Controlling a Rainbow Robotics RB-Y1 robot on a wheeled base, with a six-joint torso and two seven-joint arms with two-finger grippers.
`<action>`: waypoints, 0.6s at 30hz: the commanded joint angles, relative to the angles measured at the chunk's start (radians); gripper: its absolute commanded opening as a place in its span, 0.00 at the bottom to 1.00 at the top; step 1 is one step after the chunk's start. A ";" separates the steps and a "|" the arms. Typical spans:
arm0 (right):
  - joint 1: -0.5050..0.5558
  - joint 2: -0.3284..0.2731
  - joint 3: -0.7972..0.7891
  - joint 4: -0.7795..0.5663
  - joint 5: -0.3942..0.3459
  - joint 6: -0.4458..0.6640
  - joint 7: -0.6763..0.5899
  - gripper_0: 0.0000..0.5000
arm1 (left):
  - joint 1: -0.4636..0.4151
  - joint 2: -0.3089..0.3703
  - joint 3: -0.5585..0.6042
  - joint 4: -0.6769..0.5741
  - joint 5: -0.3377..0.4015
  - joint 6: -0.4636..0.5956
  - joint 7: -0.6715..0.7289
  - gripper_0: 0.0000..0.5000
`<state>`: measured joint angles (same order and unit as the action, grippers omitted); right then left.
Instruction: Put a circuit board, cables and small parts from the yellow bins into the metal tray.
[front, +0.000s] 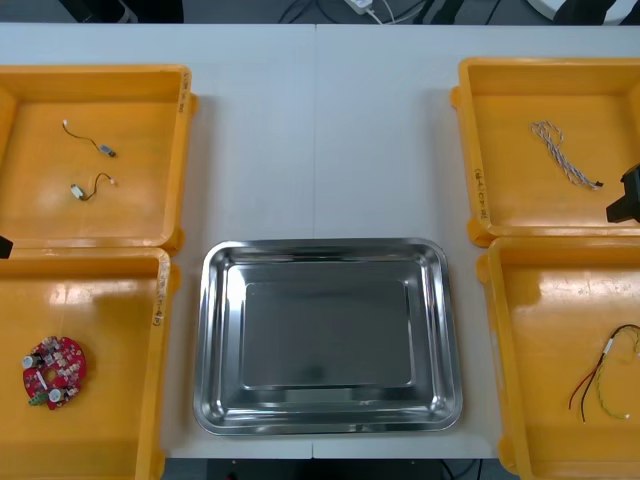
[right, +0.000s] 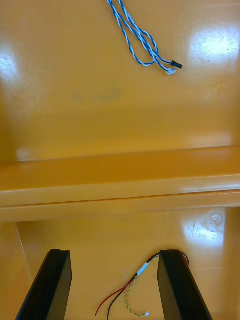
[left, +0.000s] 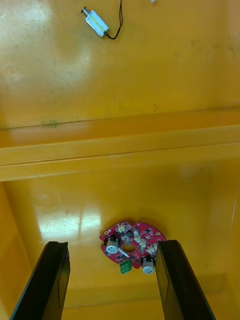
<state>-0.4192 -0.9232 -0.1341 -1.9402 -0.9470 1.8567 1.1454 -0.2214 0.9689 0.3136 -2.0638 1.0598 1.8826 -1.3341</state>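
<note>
Below, between the spread fingers (left: 56, 280) of the left gripper (left: 114, 244), lies the board (left: 134, 239); the right gripper (right: 114, 252), also spread, overhangs a cable (right: 142, 270).

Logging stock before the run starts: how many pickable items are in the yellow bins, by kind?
Round red circuit board: 1
Twisted blue and white cable: 1
Red and yellow cable: 1
Small metal parts: 2
Total: 5
</note>
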 joint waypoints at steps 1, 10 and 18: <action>0.007 -0.046 -0.033 -0.008 -0.007 -0.004 0.054 1.00 | 0.016 0.050 0.035 -0.002 0.008 -0.011 -0.108 1.00; 0.007 -0.046 -0.033 -0.008 -0.007 -0.004 0.054 1.00 | 0.016 0.050 0.035 -0.002 0.008 -0.011 -0.108 1.00; 0.007 -0.046 -0.033 -0.008 -0.007 -0.004 0.054 1.00 | 0.016 0.050 0.035 -0.002 0.008 -0.011 -0.108 1.00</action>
<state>-0.4192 -0.9232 -0.1341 -1.9402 -0.9470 1.8567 1.1454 -0.2214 0.9689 0.3136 -2.0638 1.0598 1.8826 -1.3344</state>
